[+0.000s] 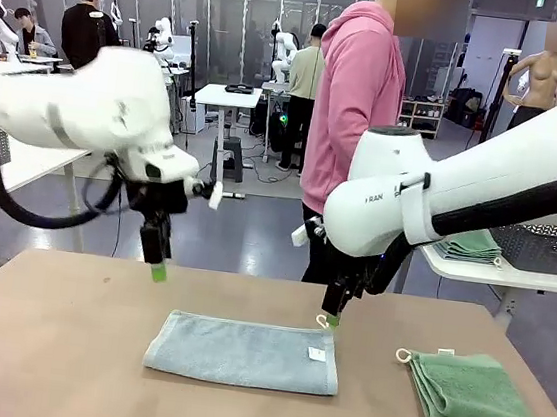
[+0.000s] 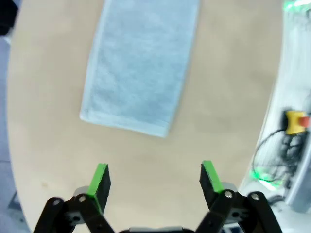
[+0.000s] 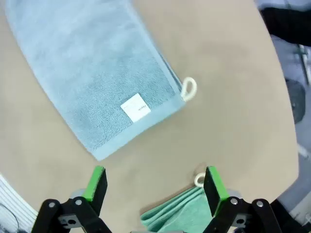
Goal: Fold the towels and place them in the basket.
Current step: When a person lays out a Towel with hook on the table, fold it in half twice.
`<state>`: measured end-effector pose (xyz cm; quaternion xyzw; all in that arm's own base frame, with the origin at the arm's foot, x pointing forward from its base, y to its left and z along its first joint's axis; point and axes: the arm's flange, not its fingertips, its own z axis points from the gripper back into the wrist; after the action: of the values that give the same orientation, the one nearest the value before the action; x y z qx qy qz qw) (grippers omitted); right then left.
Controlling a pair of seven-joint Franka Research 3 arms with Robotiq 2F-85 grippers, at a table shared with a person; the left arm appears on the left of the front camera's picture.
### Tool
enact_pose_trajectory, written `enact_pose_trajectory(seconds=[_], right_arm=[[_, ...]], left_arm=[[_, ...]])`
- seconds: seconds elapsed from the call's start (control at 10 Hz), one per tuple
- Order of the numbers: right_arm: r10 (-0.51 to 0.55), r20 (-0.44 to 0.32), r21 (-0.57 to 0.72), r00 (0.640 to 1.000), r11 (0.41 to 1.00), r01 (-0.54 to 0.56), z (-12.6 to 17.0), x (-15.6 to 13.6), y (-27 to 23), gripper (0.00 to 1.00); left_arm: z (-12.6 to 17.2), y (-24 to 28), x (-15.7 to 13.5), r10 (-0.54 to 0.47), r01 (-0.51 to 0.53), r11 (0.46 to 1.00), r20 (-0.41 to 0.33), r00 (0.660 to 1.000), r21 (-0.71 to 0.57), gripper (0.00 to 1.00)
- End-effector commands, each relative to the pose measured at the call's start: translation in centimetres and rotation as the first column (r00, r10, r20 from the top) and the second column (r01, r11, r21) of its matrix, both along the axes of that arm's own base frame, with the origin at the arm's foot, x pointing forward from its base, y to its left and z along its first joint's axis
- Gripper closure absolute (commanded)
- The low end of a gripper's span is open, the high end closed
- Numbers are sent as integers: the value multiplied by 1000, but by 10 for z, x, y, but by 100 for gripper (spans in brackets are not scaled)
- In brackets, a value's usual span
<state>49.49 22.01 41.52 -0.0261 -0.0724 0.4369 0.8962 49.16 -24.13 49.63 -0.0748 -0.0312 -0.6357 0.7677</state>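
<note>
Towels, two, both lying on the tan table [image 1: 42,343].

Item one: pale blue-grey terry-cloth towel [image 1: 242,352], folded into a long flat band at the table's middle. Its white label [image 1: 316,354] and cream loop [image 3: 188,89] sit at the right-hand end.

Item two: mint green terry-cloth towel [image 1: 479,394], folded into a compact stack well apart to the right, with its white loop [image 1: 404,356] turned toward the blue one.

My left end effector [image 2: 154,167]: fingers spread wide, nothing held, hovering above bare table off the blue towel's left end.

My right end effector [image 3: 154,171]: spread fully, nothing held, hovering off the labelled end.

Hazards, as I judge them:
- Pinching only the top layer or the loop, so the fold falls apart on lifting.
- My two sides rising unevenly, which would skew the band.
- A low finger dragging cloth across the table.
</note>
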Motion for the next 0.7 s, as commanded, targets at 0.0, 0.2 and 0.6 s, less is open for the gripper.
enact_pose_trajectory(seconds=[0.0,0.2,0.6], right_arm=[[-190,51,55,980,981,187,-6,-11,3,0],[-258,66,83,964,964,253,-19,-15,-4,0],[-215,36,64,976,975,212,-2,-10,-4,0]], left_arm=[[45,21,-60,153,-153,988,-33,988,-25,7],[71,26,-101,240,-241,970,-24,970,-31,7],[80,25,-89,186,-187,982,-15,982,-31,7]])
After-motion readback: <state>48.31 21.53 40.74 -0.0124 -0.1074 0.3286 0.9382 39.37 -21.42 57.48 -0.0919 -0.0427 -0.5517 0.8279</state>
